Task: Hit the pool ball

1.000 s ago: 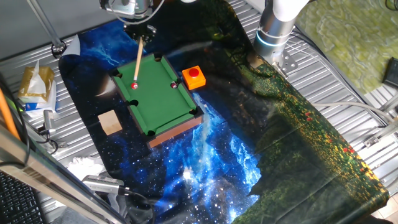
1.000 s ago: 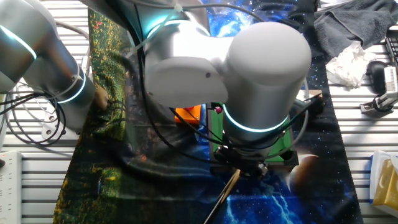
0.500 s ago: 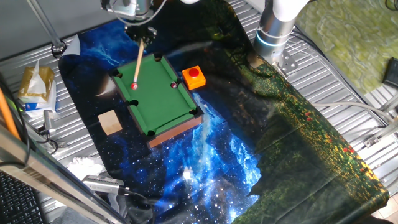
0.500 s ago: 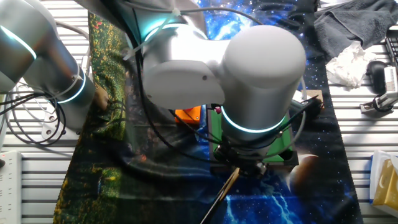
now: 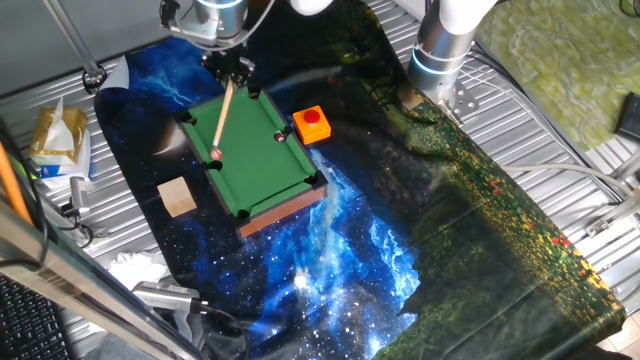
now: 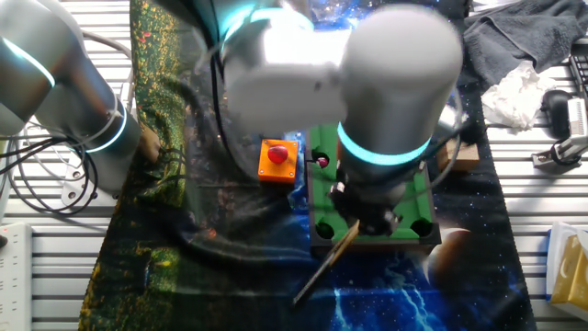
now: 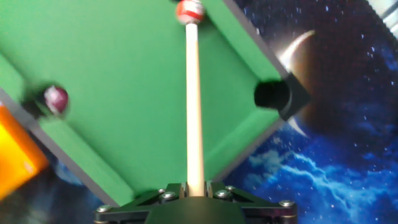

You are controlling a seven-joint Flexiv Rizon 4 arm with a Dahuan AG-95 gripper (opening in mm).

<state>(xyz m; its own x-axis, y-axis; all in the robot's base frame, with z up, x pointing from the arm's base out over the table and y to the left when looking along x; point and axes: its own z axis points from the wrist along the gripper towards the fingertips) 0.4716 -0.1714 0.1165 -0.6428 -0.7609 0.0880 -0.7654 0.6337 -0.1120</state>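
The pool ball (image 5: 214, 154) is tiny and bright red; it lies on the green mini pool table (image 5: 262, 160) close to its left rail. In the hand view the pool ball (image 7: 188, 9) sits at the top edge, touching the tip of the wooden cue stick (image 7: 192, 106). My gripper (image 7: 195, 185) is shut on the middle of that stick. From the fixed view the gripper (image 5: 229, 76) hangs over the table's far corner, with the cue stick (image 5: 222, 118) slanting down to the ball. A darker maroon ball (image 5: 279, 136) rests by the right rail.
A red button on an orange base (image 5: 312, 122) stands right of the table. A wooden block (image 5: 177, 196) lies to its left. A corner pocket (image 7: 273, 96) opens right of the cue. Packets and tissue sit at the cloth's left edge.
The gripper pushed the cue forward along the felt. The red ball moved down the left rail toward the side pocket. In the other fixed view the arm swung aside, uncovering the button and more of the table.
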